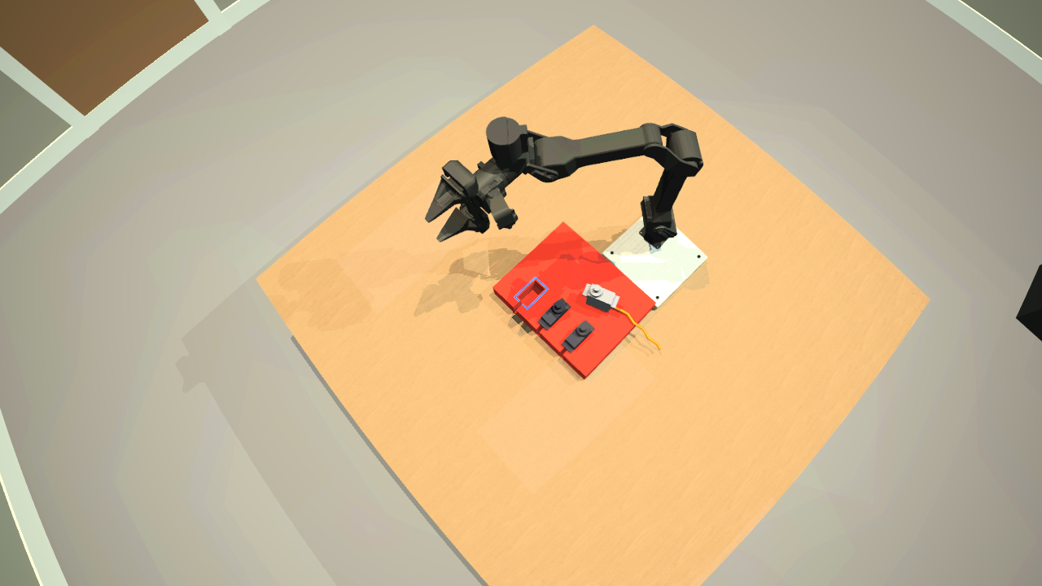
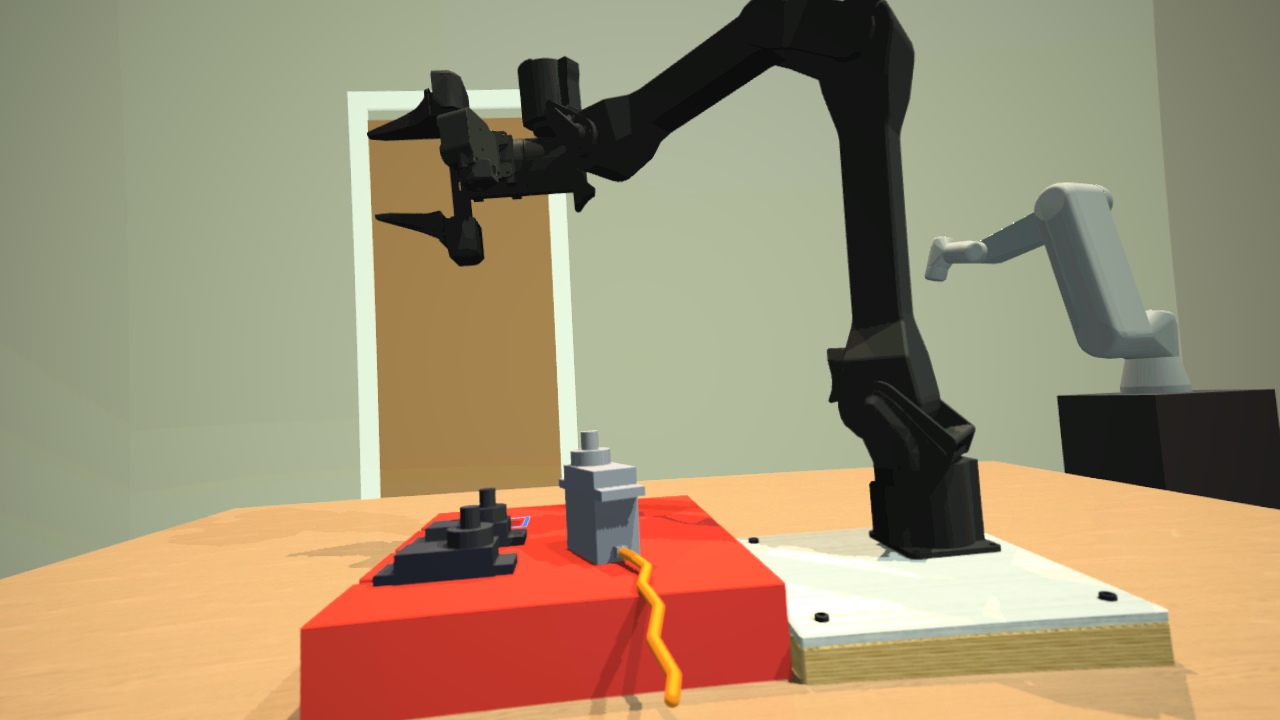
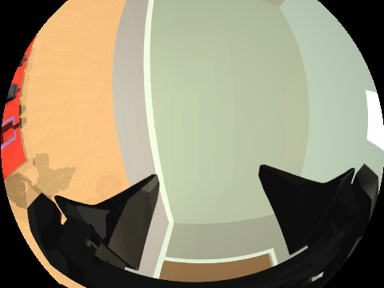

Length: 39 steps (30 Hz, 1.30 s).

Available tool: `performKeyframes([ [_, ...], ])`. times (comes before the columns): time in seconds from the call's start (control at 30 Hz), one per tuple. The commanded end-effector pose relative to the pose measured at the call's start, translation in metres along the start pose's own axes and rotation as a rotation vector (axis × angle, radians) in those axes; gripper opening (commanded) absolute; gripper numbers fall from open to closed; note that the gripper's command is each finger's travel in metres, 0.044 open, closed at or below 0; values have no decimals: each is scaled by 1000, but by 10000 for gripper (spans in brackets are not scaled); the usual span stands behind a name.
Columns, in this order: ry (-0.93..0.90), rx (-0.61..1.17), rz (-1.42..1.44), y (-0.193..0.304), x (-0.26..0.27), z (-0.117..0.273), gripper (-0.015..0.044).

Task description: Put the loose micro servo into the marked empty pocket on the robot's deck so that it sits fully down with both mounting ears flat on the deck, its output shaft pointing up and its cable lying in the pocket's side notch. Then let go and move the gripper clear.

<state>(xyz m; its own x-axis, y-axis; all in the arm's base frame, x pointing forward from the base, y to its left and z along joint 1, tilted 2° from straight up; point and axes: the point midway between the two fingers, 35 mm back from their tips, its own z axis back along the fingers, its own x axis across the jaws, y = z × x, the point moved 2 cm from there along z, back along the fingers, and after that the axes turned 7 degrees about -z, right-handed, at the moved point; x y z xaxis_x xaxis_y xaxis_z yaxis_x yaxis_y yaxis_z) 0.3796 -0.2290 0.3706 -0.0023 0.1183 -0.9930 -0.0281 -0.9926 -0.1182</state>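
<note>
The loose grey micro servo [image 1: 600,295] [image 2: 601,512] stands upright on the red deck [image 1: 561,247] [image 2: 554,653], its output shaft up. Its orange cable [image 1: 639,329] [image 2: 656,617] runs over the deck's edge and hangs beyond it. The marked empty pocket [image 1: 532,293] has a blue outline near the deck's left edge; part of it shows at the left rim of the wrist view. My gripper [image 1: 432,229] [image 2: 373,176] [image 3: 210,176] is open and empty. It is high above the table, beyond the pocket side of the deck, and points away from the deck.
Two black servos [image 1: 555,313] [image 1: 579,334] sit in the deck in a row with the pocket, between it and the deck's near corner. The white base plate [image 1: 633,273] [image 2: 975,600] with my arm's base adjoins the deck. Another grey robot arm [image 2: 1087,268] stands on a dark block in the background.
</note>
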Motion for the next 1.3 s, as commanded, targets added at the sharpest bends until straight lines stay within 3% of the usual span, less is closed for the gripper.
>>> performKeyframes([
  [0.0, -3, 0, -2, -1, 1, 0, 426],
  [0.7, -474, -17, -145, -94, 102, -13, 440],
  [1.27, -956, -55, -74, -175, 181, 38, 440],
])
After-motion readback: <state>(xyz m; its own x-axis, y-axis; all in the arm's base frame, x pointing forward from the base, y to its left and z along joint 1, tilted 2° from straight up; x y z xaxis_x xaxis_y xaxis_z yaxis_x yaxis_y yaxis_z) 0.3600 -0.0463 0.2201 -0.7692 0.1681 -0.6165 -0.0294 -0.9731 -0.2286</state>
